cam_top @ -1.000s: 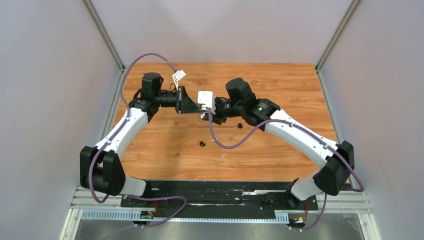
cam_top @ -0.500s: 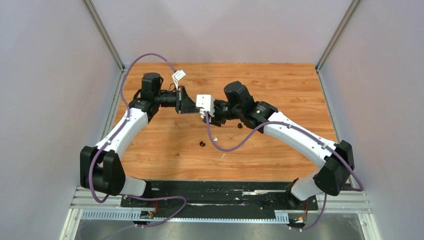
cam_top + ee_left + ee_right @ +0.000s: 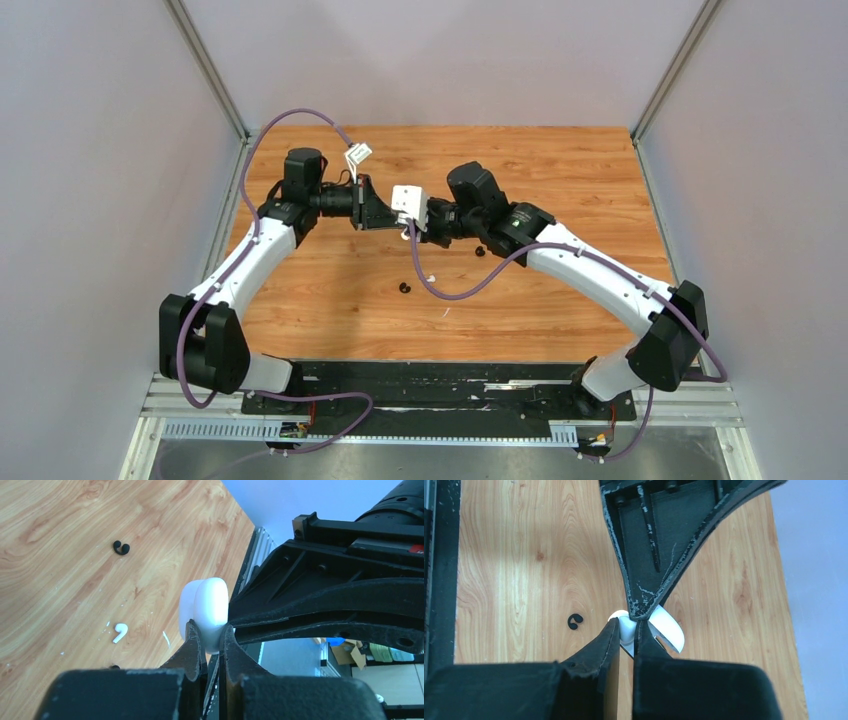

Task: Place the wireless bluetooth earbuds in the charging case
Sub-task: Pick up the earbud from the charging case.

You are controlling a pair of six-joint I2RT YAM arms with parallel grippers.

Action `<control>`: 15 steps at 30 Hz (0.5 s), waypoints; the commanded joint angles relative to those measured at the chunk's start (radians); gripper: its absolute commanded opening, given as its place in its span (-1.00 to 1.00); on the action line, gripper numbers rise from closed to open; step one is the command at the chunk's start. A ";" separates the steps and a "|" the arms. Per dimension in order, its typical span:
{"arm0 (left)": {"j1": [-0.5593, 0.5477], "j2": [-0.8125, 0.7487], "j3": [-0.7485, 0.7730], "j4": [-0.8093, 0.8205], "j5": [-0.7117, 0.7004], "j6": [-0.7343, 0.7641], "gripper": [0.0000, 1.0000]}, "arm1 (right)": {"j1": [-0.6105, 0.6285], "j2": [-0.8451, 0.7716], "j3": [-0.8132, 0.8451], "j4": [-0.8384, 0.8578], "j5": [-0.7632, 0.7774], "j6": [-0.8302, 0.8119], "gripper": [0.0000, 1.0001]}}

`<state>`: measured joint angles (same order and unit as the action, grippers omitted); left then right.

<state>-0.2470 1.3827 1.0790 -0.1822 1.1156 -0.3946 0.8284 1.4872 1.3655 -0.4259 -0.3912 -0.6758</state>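
left hand (image 3: 212, 635) clamped on white charging case (image 3: 207, 605); right hand (image 3: 626, 630) pinched shut on white earbud at same case; white earbud (image 3: 120, 632) on table (image 3: 60, 520).

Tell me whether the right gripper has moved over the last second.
Yes. The right gripper has edged slightly left, away from the black earbud lying to its right, which stayed put.

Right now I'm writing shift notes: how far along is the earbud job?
Done: nothing visibly seated. In hand: the left pincer pinches the white charging case and the right pincer a white earbud above the table. Left: a black earbud, a second black earbud and a white earbud lie loose on it; any others aren't visible.
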 commanded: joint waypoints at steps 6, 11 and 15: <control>-0.001 0.013 0.028 -0.110 -0.180 0.106 -1.00 | -0.034 -0.081 0.092 -0.018 0.174 0.510 -1.00; -0.001 0.029 0.048 -0.175 -0.283 0.161 -1.00 | -0.117 -0.081 0.064 -0.213 0.285 0.777 -1.00; 0.000 0.029 0.057 -0.196 -0.311 0.172 -1.00 | -0.296 -0.034 -0.025 -0.443 0.346 0.907 -1.00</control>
<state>-0.2485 1.4181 1.0832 -0.3500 0.8593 -0.2771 0.6708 1.4212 1.4078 -0.6121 -0.1608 -0.0040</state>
